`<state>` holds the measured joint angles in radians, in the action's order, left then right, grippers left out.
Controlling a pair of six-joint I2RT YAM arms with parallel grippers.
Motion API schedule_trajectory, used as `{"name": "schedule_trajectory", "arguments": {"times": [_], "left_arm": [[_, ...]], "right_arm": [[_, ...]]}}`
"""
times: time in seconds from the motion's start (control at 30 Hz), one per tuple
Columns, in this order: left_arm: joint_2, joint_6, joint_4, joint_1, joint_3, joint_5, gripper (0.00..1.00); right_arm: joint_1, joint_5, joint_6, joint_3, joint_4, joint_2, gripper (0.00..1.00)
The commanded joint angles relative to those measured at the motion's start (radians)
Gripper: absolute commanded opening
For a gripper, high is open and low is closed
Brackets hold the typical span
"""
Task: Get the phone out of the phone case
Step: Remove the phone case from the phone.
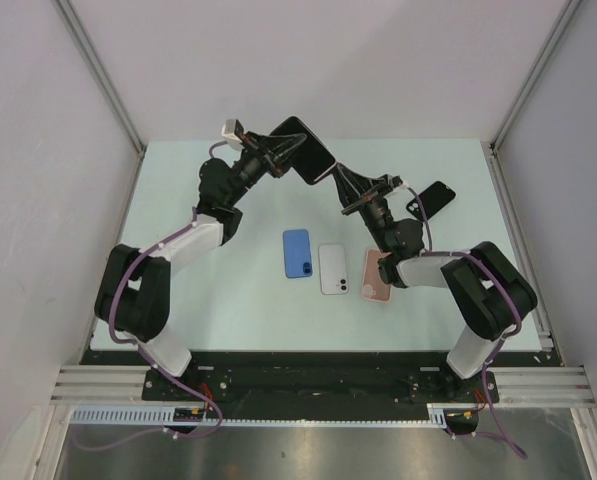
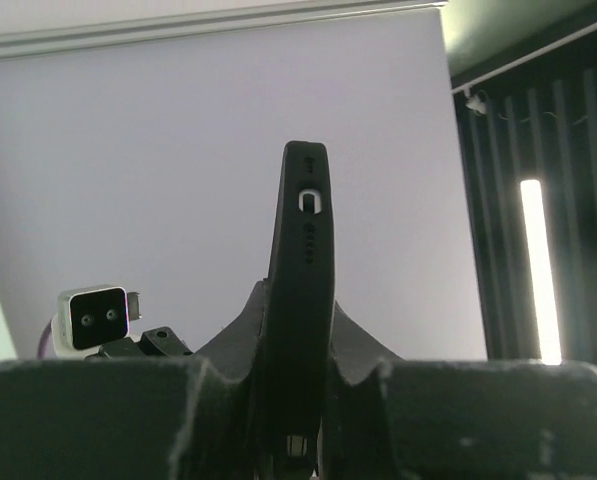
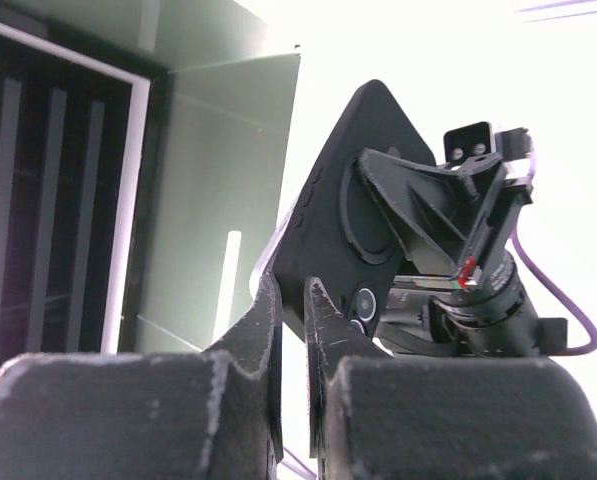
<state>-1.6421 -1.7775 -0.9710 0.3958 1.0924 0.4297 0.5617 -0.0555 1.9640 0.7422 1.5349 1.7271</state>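
Left end effector pinching raised black phone case, right end effector pressed together at its corner

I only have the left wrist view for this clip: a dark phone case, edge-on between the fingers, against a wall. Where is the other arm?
Observer: The right pincer is shut on one corner of the same phone case, opposite the left pincer. The case is held up off the table.
Operator: Any sign of a phone inside?
Observer: The right wrist view shows camera lenses in the opening in the case's back.
Operator: Anything lying below?
Observer: A blue phone, a white phone and a pink phone lie in a row between the arms.
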Motion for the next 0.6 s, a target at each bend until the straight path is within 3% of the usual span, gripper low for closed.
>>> {"name": "schedule_trajectory", "arguments": {"times": [0.0, 0.37, 0.47, 0.57], "left_arm": [[0.117, -0.174, -0.630, 0.140, 0.142, 0.250, 0.00], [0.091, -0.169, -0.629, 0.141, 0.162, 0.253, 0.00], [0.079, -0.180, -0.627, 0.143, 0.161, 0.268, 0.00], [0.068, -0.189, -0.617, 0.146, 0.161, 0.287, 0.00]], "right_arm": [[0.037, -0.112, -0.090, -0.107, 0.068, 0.213, 0.00], [0.037, -0.162, -0.131, -0.110, 0.051, 0.262, 0.00], [0.027, -0.207, -0.188, -0.109, -0.019, 0.226, 0.00], [0.018, -0.239, -0.301, -0.107, -0.204, 0.128, 0.00]]}}
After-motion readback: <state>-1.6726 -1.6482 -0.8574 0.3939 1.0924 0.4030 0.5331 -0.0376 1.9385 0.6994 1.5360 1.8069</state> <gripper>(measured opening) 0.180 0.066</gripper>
